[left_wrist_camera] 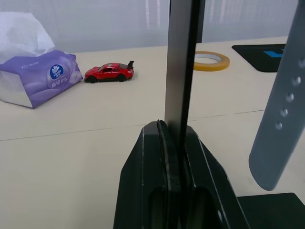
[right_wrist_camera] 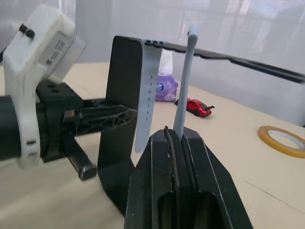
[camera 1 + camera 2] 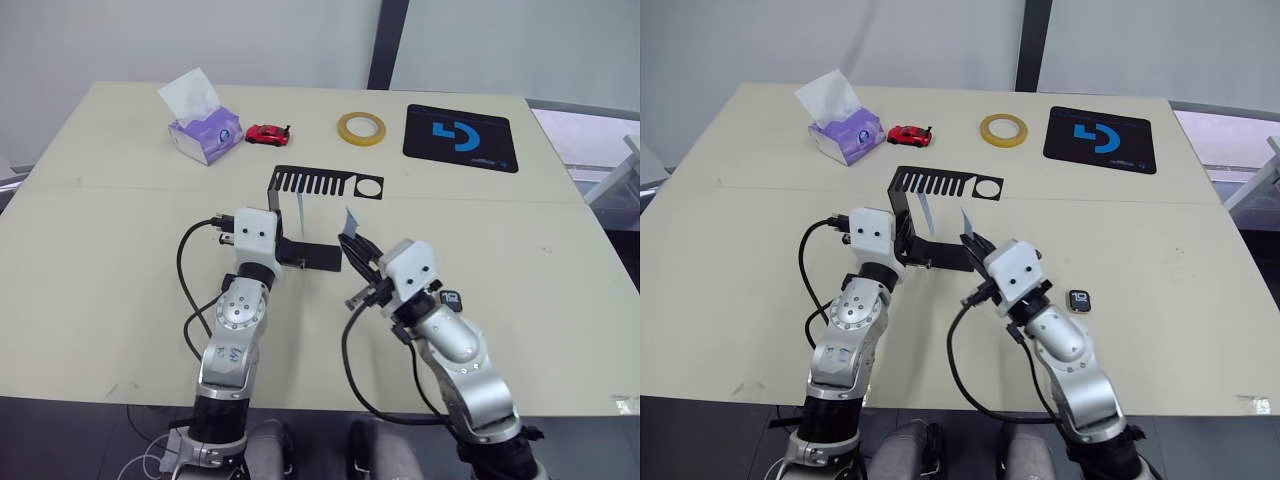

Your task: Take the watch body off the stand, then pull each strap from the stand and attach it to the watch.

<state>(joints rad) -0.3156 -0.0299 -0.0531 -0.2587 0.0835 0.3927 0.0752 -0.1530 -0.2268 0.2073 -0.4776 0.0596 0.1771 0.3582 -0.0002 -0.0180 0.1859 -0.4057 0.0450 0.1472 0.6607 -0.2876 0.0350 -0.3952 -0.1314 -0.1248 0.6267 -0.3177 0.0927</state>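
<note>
The black C-shaped stand [image 3: 325,184] is upright at mid-table. My left gripper [image 1: 174,128] is shut on its vertical wall. One pale grey-blue strap [image 3: 299,214] with holes hangs from the slotted top, also seen as the strap [image 2: 145,95]. My right gripper [image 2: 176,132] is shut on the lower end of the second strap [image 2: 184,81]. That strap points upward, its tip [image 3: 349,214] just in front of the stand's top edge. The watch body [image 3: 1079,300] lies flat on the table to the right of my right arm.
Along the table's far side sit a purple tissue box [image 3: 205,130], a red toy car [image 3: 267,132], a yellow tape roll [image 3: 361,128] and a black mousepad with a blue logo [image 3: 460,138]. A seam crosses the table just behind the stand.
</note>
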